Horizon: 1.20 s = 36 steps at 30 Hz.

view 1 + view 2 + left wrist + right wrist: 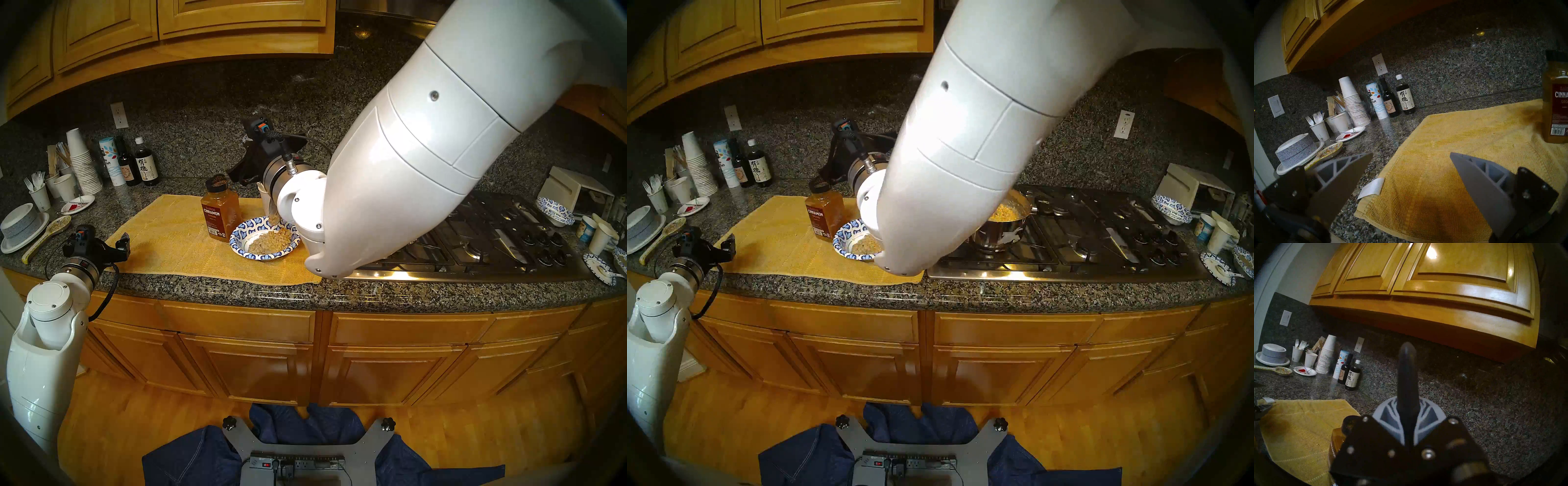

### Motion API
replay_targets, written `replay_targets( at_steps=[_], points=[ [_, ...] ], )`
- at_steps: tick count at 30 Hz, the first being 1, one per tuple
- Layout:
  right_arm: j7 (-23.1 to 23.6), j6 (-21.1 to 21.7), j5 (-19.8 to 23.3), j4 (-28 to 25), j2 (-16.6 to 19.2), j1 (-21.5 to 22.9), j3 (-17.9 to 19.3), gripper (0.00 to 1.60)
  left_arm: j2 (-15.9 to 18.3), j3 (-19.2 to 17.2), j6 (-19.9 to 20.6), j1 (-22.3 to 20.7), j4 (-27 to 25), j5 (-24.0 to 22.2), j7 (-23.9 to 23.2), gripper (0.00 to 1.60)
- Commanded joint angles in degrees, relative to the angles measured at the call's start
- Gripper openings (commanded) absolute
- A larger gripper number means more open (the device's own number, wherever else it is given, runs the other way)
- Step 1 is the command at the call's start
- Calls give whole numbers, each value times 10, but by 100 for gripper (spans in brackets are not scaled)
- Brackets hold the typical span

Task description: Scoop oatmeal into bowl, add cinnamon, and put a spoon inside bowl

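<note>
The blue-and-white rimmed bowl [238, 237] sits on the yellow towel [169, 237] and holds a heap of tan oatmeal [269, 242]. More oatmeal [1003, 212] fills the steel pot [1000, 234] on the stove. Just left of the bowl stands the cinnamon jar [220, 212], upright with its lid on. My right gripper [1407, 401] is shut on the black handle of a metal serving spoon [273, 217], whose scoop hangs tilted over the bowl's far rim with oatmeal on it. My left gripper [1411, 153] is open and empty, low over the towel's left edge. The small white spoon is out of view.
The gas stove [475, 237] lies right of the towel. At the back left are stacked paper cups [81, 163], dark sauce bottles [146, 166], a cup of forks [39, 193], stacked grey-white bowls [20, 225] and a speckled ceramic spoon [51, 232]. A white cup [264, 197] stands behind the bowl.
</note>
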Motion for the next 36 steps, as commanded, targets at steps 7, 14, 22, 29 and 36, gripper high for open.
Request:
replay_targets(
  at_steps=[7,14,22,29,36],
  points=[
    [-62,-1,-9,9,19,14,5,0,7,-10,-6,-10,-13,1,1,160],
    [-55,-1,-8,-8,18,11,10,0,7,-10,-7,-10,-13,1,1,160],
    [-59,-1,-16,-14,13,10,8,0,7,-10,-6,-10,-13,1,1,160],
    [-58,-1,-23,-15,13,9,7,0,7,-10,-6,-10,-13,1,1,160],
    [-63,-1,-37,-21,11,8,7,0,7,-10,-6,-10,-13,1,1,160]
  ],
)
